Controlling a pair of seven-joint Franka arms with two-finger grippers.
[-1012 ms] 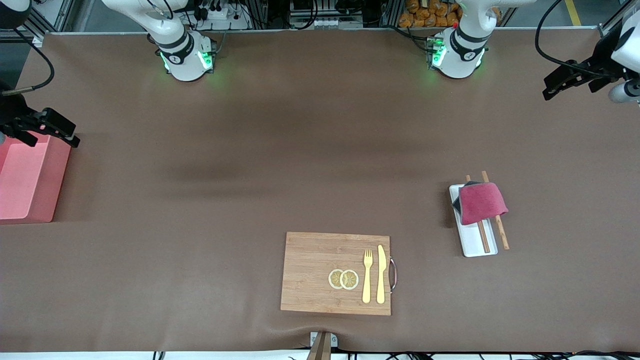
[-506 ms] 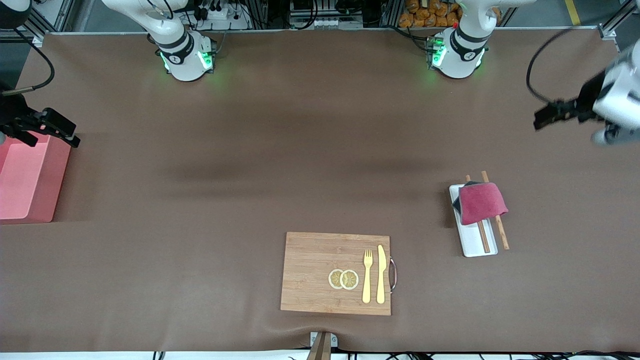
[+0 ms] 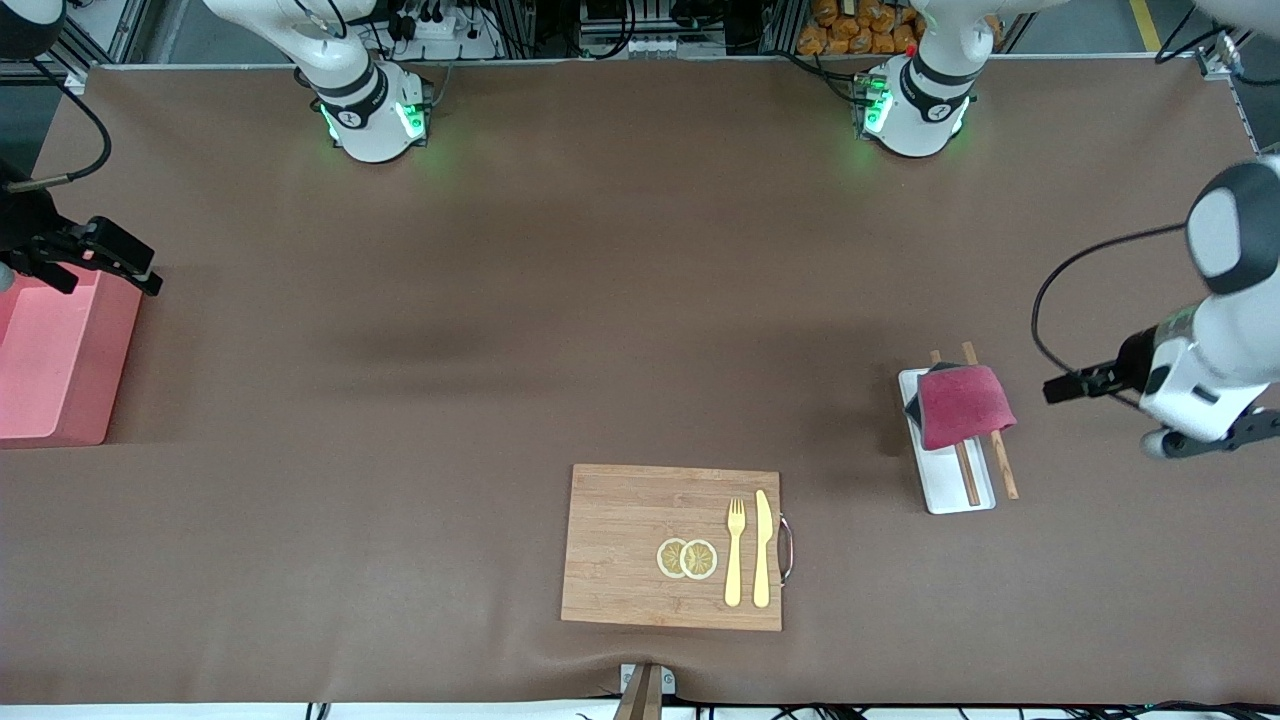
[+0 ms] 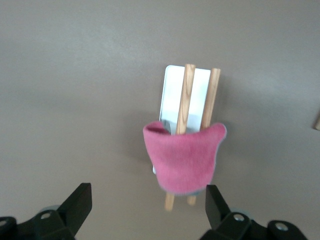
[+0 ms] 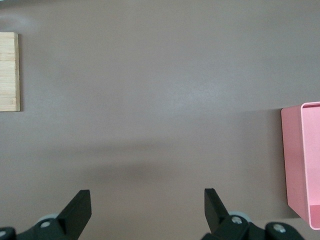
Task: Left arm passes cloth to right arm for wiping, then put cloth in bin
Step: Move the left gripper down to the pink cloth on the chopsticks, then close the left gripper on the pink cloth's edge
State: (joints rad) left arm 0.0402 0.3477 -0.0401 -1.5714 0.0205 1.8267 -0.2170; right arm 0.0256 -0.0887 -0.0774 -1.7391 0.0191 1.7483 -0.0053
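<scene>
The crimson cloth (image 3: 965, 405) lies folded, draped over two wooden chopsticks (image 3: 1003, 470) and one end of a white tray (image 3: 950, 488). In the left wrist view the cloth (image 4: 185, 160) shows just ahead of the fingers. My left gripper (image 3: 1075, 386) is open and empty, over the mat beside the cloth toward the left arm's end of the table; it also shows in its own wrist view (image 4: 147, 210). My right gripper (image 3: 100, 262) is open and empty, waiting over the edge of the pink bin (image 3: 50, 370); it also shows in its own wrist view (image 5: 147, 210).
A wooden board (image 3: 640, 540) with a handle carries two lemon slices (image 3: 686, 558), a yellow fork (image 3: 735, 550) and a knife (image 3: 762, 548), near the table's front edge. The bin's wall (image 5: 302, 160) and a board corner (image 5: 9, 72) show in the right wrist view.
My left arm has swung down from the table's back corner to the mat beside the cloth. The right arm, cloth and bin have not moved.
</scene>
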